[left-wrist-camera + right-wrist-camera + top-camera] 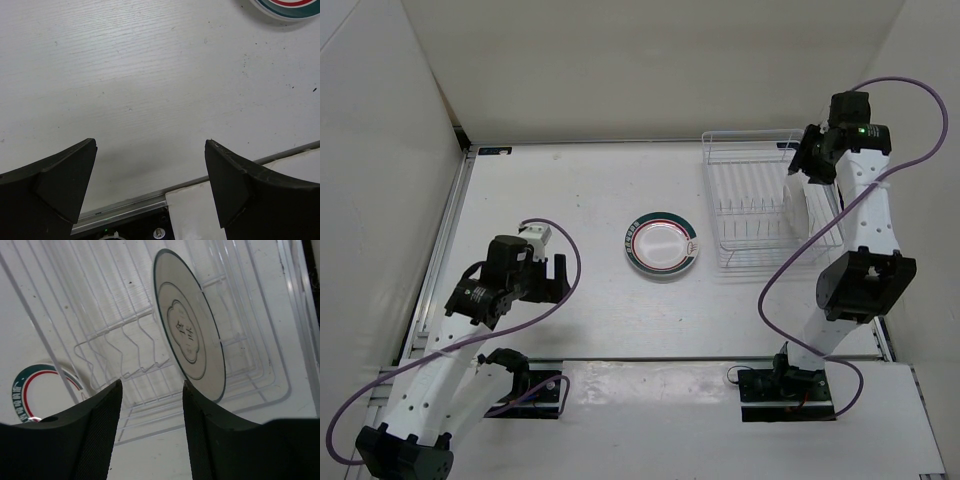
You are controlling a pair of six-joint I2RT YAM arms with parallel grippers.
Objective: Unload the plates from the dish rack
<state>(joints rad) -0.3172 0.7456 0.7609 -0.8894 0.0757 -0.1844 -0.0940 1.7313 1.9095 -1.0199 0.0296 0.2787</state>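
The white wire dish rack (750,215) stands at the back right. One plate (190,325) with a thin dark rim stands on edge in it, underside showing; it also shows in the top view (817,215). A plate with a green outer ring and a red inner ring (663,244) lies flat on the table left of the rack, and also shows in the right wrist view (35,390). My right gripper (152,382) is open and empty above the rack (125,355), just left of the standing plate. My left gripper (150,142) is open and empty over bare table, with the flat plate's edge (285,7) far ahead.
White walls close in the table at the left, back and right. A metal rail (130,205) runs along the table's near edge under my left gripper. Purple cables loop off both arms (775,290).
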